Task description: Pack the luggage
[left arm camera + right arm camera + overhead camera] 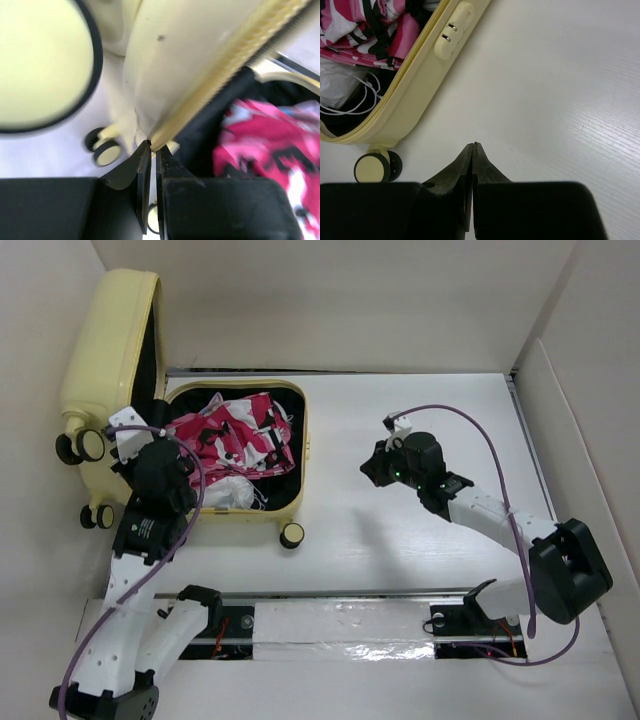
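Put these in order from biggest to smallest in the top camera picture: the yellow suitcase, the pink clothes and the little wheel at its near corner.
1. The luggage, by far the biggest.
2. The pink clothes, filling only part of its open half.
3. The wheel, clearly the smallest.

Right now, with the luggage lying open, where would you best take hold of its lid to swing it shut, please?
I would pinch the lid of the luggage by its thin zipper rim, near the corner by the left gripper, coming from the robot's side. The lid stands upright, so that rim is its only narrow, exposed edge; the shell is too broad and rounded.
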Robot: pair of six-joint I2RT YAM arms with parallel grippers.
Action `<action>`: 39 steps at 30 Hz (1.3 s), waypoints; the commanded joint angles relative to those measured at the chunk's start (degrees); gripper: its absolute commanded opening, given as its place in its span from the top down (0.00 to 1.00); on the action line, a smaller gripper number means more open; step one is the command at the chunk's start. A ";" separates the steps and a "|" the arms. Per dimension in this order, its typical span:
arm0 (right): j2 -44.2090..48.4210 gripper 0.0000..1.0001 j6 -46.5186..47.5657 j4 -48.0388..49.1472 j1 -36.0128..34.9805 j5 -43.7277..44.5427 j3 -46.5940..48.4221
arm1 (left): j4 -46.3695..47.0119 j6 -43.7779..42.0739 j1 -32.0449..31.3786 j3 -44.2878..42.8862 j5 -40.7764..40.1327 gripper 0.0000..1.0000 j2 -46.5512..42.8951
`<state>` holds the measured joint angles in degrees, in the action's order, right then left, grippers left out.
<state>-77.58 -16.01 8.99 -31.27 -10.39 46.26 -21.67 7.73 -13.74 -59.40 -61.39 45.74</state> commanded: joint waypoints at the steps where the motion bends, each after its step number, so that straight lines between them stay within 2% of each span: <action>1: -0.73 0.95 -0.51 1.29 0.50 -0.86 2.52 | 6.99 -7.37 -0.15 3.05 20.20 1.00 -4.24; 2: -0.82 0.95 -0.51 1.38 0.50 -0.86 2.61 | 6.65 -7.46 -0.15 3.32 28.78 1.00 -4.43; 4: -0.91 0.95 -0.51 1.29 0.50 -0.33 2.52 | 5.59 -7.46 -0.15 3.15 38.47 1.00 -4.08; 10: -0.99 0.94 -0.69 1.20 0.50 0.28 2.43 | 4.01 -7.46 -0.15 -0.01 55.99 1.00 -1.19; 11: -0.99 0.93 -0.69 1.29 0.50 0.63 2.43 | 3.31 -7.46 -0.15 -0.71 63.25 0.90 -0.31; 12: -0.91 0.93 -0.69 1.12 0.50 0.90 2.43 | 1.91 -7.38 -0.15 -2.37 67.23 0.78 0.40; 13: -0.64 0.93 -0.69 0.94 0.50 1.07 2.34 | 1.29 -7.20 -0.15 -3.35 71.28 0.54 1.80; 14: -0.47 0.93 -0.69 0.76 0.50 1.51 2.34 | 0.41 -6.76 -0.15 -4.40 78.28 0.46 2.51; 16: -0.03 0.92 -0.69 0.67 1.03 1.86 2.17 | -2.31 -6.41 -0.15 -7.65 84.91 0.39 3.91; 17: 0.41 0.91 -0.78 0.67 1.03 2.30 1.91 | -3.11 -6.32 -0.15 -8.62 91.20 0.39 4.18; 20: 1.38 0.91 -0.86 0.67 1.03 3.36 1.55 | -6.54 -7.02 -0.15 -12.84 99.94 0.40 4.36; 22: 1.56 0.91 -0.86 0.85 1.03 3.80 1.20 | -5.23 -5.19 -0.15 -15.57 100.23 0.42 3.23; 24: 1.82 0.91 -0.95 1.11 1.03 3.98 0.94 | -0.60 -1.16 -0.15 -16.97 91.57 0.45 2.61; 25: 1.82 0.91 -0.95 1.37 1.03 3.98 0.85 | 0.74 2.52 -0.15 -17.33 87.01 0.46 2.78; 27: 2.26 0.92 -0.95 2.08 1.03 4.06 0.50 | 1.89 8.23 -0.15 -18.47 66.50 0.46 5.40; 28: 2.43 0.93 -0.95 2.08 1.03 4.06 0.41 | 1.55 8.27 -0.15 -18.91 66.40 0.46 6.81; 29: 2.61 0.94 -0.87 2.43 1.03 4.24 0.24 | 1.02 10.88 -0.15 -19.44 57.35 0.47 8.65; 30: 2.78 0.98 -0.78 2.69 0.42 4.33 0.15 | -0.90 12.39 0.37 -20.31 53.25 0.49 10.58; 32: 3.49 1.00 -0.43 3.48 -0.19 5.11 -0.38 | -2.58 16.24 3.79 -20.93 46.21 0.56 17.08; 34: 4.01 1.00 -0.16 3.84 -0.20 5.56 -0.64 | -2.85 17.49 9.22 -21.64 46.09 0.62 22.61; 39: 4.54 1.00 0.10 4.37 -0.81 5.91 -0.82 | 1.54 21.09 19.79 -22.34 43.99 0.63 27.47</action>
<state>-74.59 -16.69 10.07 -31.57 -5.74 45.91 -22.09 24.25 1.26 -81.19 -10.57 73.58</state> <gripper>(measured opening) 0.010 0.378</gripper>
